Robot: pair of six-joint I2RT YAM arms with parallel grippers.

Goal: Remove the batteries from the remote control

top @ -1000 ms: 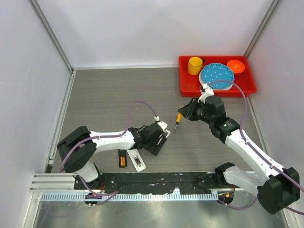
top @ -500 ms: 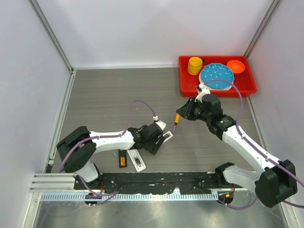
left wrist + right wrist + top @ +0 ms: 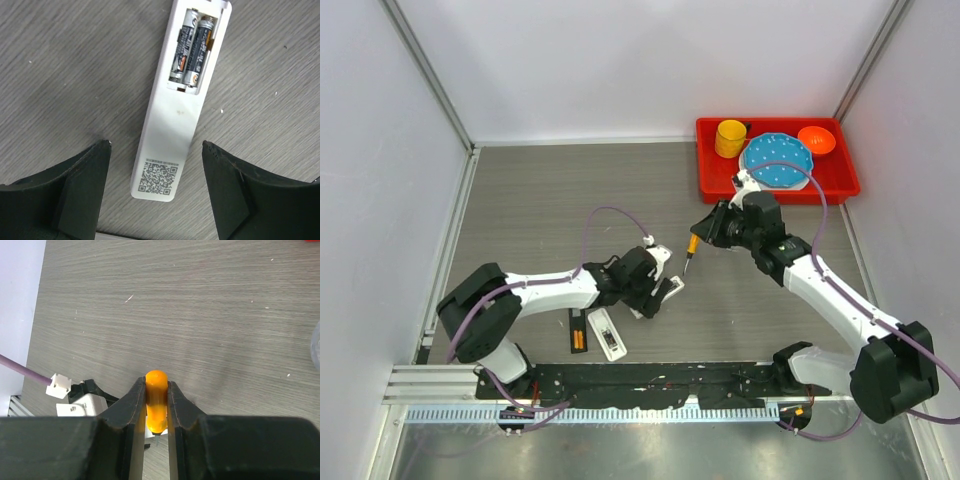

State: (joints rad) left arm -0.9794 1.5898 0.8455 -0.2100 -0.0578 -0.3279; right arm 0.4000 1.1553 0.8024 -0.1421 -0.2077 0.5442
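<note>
A white remote control (image 3: 170,125) lies back up on the table, its battery bay uncovered, with two silvery-grey batteries (image 3: 192,47) side by side inside. My left gripper (image 3: 156,144) hovers open over the remote's QR-code end, one finger on each side, touching nothing. From above, that left gripper (image 3: 658,290) sits mid-table with the remote (image 3: 673,287) poking out to its right. My right gripper (image 3: 156,405) is shut on an orange-handled screwdriver (image 3: 156,387). The screwdriver (image 3: 693,246) hangs tip down just beyond the remote, with the right gripper (image 3: 712,233) behind it.
A second white remote (image 3: 607,335) and a black piece with orange cells (image 3: 578,333) lie near the front rail. A red tray (image 3: 720,185) at the back right holds a yellow cup (image 3: 730,137), a blue plate (image 3: 778,158) and an orange bowl (image 3: 816,139).
My left wrist has turned and shifted slightly, and its jaws have spread a little wider. The right arm has kept the screwdriver in about the same place.
</note>
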